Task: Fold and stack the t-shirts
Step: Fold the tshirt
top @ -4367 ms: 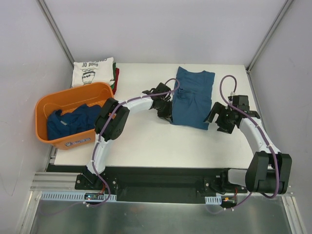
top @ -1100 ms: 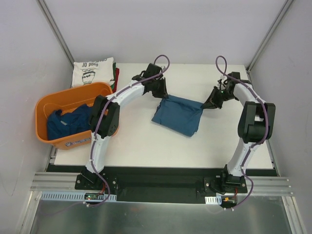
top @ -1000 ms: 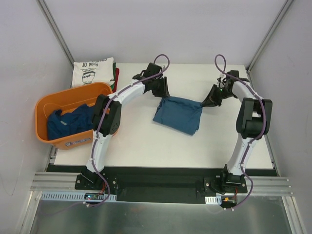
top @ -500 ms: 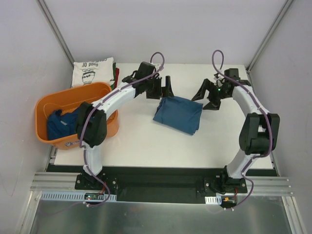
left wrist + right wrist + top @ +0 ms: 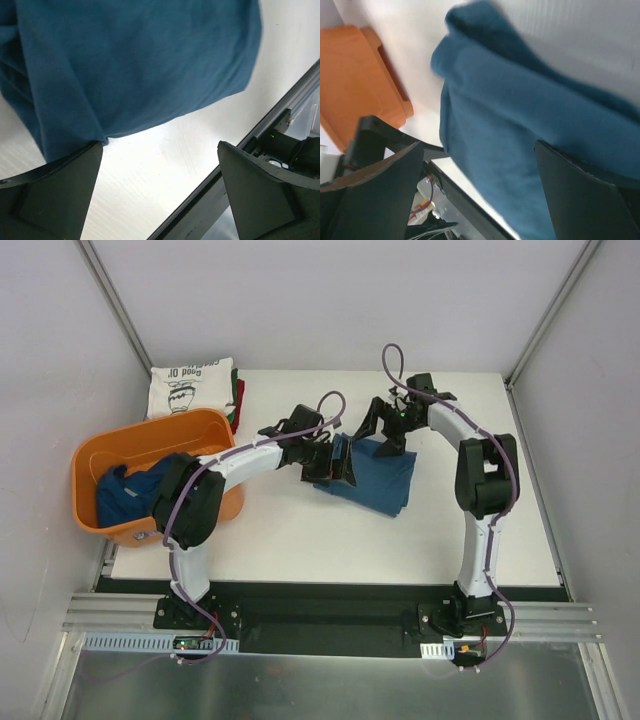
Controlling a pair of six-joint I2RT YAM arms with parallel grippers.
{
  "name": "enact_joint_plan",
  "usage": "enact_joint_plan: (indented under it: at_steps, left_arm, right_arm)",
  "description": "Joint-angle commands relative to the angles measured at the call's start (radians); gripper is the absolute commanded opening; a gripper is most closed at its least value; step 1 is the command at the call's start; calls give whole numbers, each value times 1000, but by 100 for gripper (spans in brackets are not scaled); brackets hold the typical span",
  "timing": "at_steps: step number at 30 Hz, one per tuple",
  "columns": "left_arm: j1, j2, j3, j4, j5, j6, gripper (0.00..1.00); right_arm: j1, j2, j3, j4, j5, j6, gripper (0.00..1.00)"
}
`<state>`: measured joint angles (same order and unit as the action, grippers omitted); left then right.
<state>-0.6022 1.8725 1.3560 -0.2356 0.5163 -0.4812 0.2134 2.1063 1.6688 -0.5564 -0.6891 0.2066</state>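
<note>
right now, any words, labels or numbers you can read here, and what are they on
"good", probably, seen upside down, plus further letters I cannot make out: dark print on the cream t-shirt.
Too small to read: the pale label on the front of the orange tub.
No text visible on the blue t-shirt.

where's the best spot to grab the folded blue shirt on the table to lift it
Probably the left edge of the blue shirt, coming in low from the left: the folded layers stack up there into a thick lip, and the open left gripper is right at it. The open right gripper could pinch the far edge too.
</note>
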Motion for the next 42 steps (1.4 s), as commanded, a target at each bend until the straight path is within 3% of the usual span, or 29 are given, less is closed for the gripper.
enact_joint_plan:
  at_steps: [1, 11, 15, 18, 23, 24, 29, 34, 38, 42]
  left_arm:
    - [33, 34, -32, 24, 5, 4, 99]
    - [50, 125, -31, 36, 13, 3, 99]
    - [53, 82, -31, 35, 8, 12, 99]
    - [51, 1, -24, 35, 22, 15, 99]
    - [55, -147, -14, 33, -59, 38, 99]
    - [55, -148, 12, 33, -71, 39, 99]
    - [64, -4, 168, 33, -73, 43, 99]
    - [70, 232, 414, 32, 2, 26, 99]
    - [70, 378, 602, 32, 11, 16, 99]
    - [77, 477, 677, 27, -36, 10, 99]
  right_arm:
    - [0, 89, 153, 27, -10, 30, 97]
    - [-17, 325, 425, 44, 17, 85, 97]
    - [-20, 302, 470, 38, -33, 82, 97]
    - [-23, 198, 438, 0, -50, 42, 97]
    - [-29, -121, 177, -16, 29, -35, 97]
    - [-32, -168, 63, -13, 39, -41, 97]
    - [-49, -417, -301, 123, 2, 22, 97]
    - [-49, -474, -493, 213, -49, 73, 97]
    - [-66, -442, -506, 230, -72, 63, 97]
    - [-75, -379, -503, 260, -84, 66, 97]
